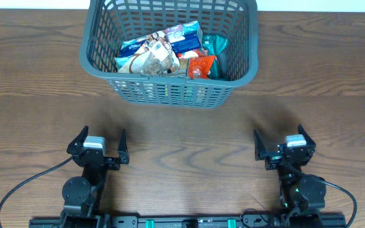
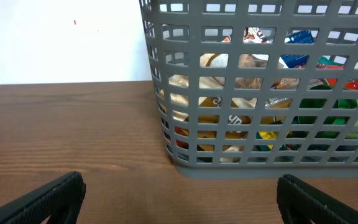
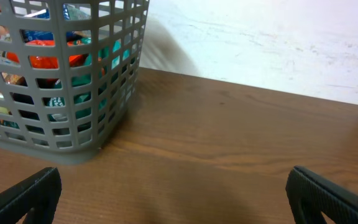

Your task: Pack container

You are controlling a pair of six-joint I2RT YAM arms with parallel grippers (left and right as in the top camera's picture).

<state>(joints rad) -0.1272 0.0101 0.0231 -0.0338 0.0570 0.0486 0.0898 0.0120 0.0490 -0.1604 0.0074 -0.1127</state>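
Grey container (image 1: 170,92) holds snack packets (image 1: 163,52); left claw (image 1: 104,132) and right claw (image 1: 279,130) gape wide nearby.

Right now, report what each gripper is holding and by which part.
Nothing is held. The left gripper and right gripper are both open and empty above the table, short of the container, where the snack packets lie.

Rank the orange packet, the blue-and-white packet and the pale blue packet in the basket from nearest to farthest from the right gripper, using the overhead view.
From the right gripper:
1. orange packet, near right of the basket.
2. blue-and-white packet, far middle.
3. pale blue packet, left side.
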